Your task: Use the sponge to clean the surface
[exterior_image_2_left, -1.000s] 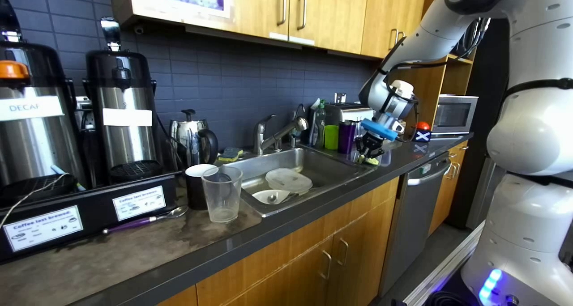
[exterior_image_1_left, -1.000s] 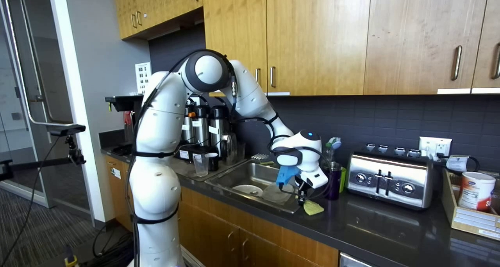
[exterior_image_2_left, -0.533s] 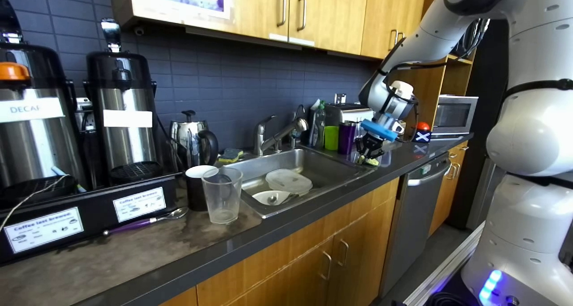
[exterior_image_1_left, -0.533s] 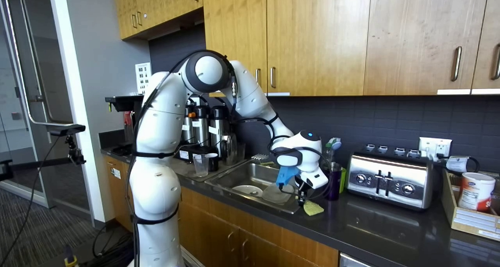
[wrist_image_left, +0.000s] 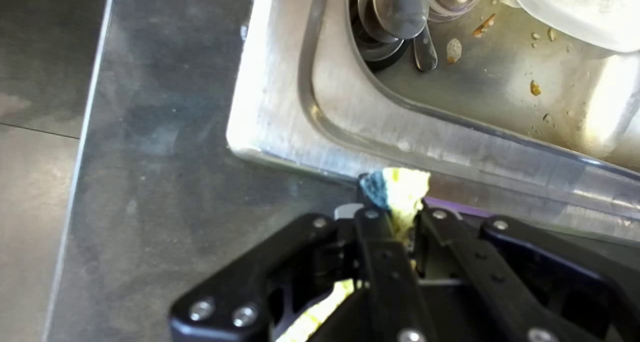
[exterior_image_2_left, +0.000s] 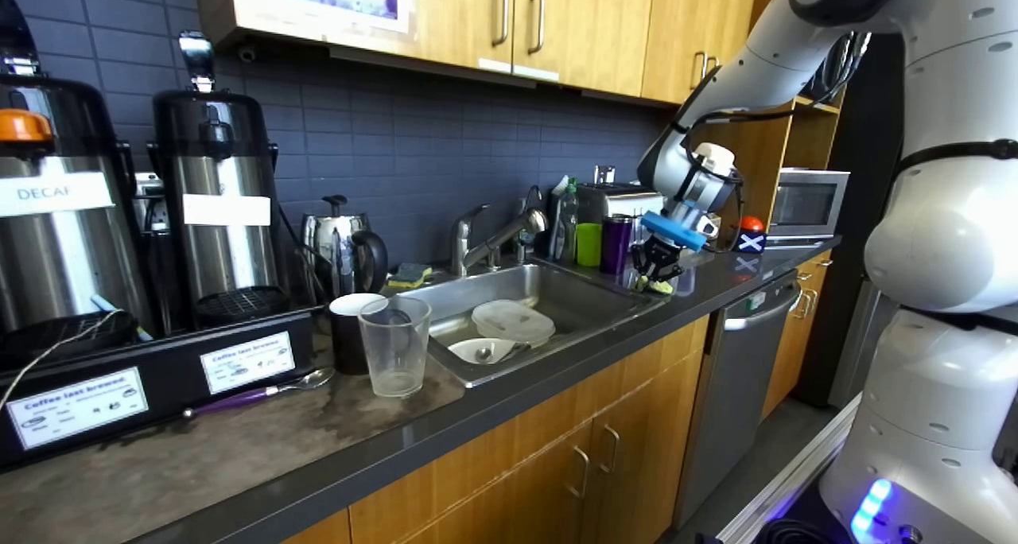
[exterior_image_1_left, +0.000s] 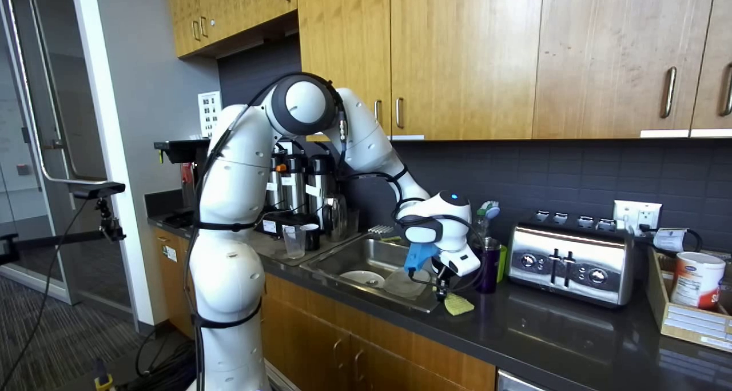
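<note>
1. Nearest, at the left in an exterior view, the white robot arm (exterior_image_1_left: 229, 265) stands in front of the desk (exterior_image_1_left: 514, 339), bends at the top and reaches down to the right; a blue fitting (exterior_image_1_left: 420, 256) is on its wrist.
2. Near the desk's near edge, just right of the sink (wrist_image_left: 270, 97), the gripper (wrist_image_left: 404, 219) points downward, clamped on the yellow-green sponge (exterior_image_1_left: 458, 304). In the wrist view the sponge is pinched between the fingers (wrist_image_left: 382, 242), and one end, dark blue along one side, sticks out beside the sink's rim. Whether its underside touches the desk cannot be told.
3. In the sink lie a white dish (exterior_image_1_left: 364, 278) and, to its right, a translucent plastic container (exterior_image_1_left: 405, 283).
4. Left of the sink stand a clear plastic cup (exterior_image_1_left: 294, 241) and a dark mug (exterior_image_1_left: 312, 239), close together.
5. Right of the gripper and a little farther back, a purple tumbler (exterior_image_1_left: 490, 271) stands upright, with a lime-green cup (exterior_image_1_left: 502, 262) just beside it.
6. Farther right, a chrome toaster (exterior_image_1_left: 563, 262) stands, and past it a tray (exterior_image_1_left: 657, 305) holds a white canister (exterior_image_1_left: 699, 279).
7. At the far side of the desk, a second sponge (exterior_image_2_left: 410, 274) lies between the faucet (exterior_image_2_left: 493, 246) and a shiny kettle (exterior_image_2_left: 338, 246), with coffee airpots (exterior_image_2_left: 223, 262) farther left.
8. Farthest, dark wall tiles (exterior_image_1_left: 560, 168) run beneath wooden upper cabinets (exterior_image_1_left: 463, 59).
</note>
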Available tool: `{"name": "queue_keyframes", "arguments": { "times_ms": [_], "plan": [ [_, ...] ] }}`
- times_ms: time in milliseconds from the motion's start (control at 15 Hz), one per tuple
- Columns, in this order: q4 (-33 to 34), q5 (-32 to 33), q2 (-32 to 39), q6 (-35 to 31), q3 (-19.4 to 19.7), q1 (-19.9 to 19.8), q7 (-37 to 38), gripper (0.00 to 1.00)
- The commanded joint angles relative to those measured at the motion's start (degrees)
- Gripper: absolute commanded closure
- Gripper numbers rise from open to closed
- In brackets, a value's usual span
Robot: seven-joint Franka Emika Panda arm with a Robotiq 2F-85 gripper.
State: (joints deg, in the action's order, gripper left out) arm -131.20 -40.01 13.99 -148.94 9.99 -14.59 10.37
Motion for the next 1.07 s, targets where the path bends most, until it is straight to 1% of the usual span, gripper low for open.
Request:
{"name": "queue_keyframes", "arguments": {
  "times_ms": [0,133,200,667,1000],
  "plan": [
    [0.0,0.1,-0.1,0.1,0.2,0.2,0.2,0.88],
    [0.0,0.1,-0.1,0.1,0.2,0.2,0.2,0.88],
    [0.0,0.1,-0.1,0.1,0.2,0.2,0.2,0.97],
    [3.1,-0.1,1.8,1.3,0.1,-0.4,-0.4,0.97],
    [6.4,0.5,4.0,1.9,0.9,-1.0,0.5,0.97]
  ]
}}
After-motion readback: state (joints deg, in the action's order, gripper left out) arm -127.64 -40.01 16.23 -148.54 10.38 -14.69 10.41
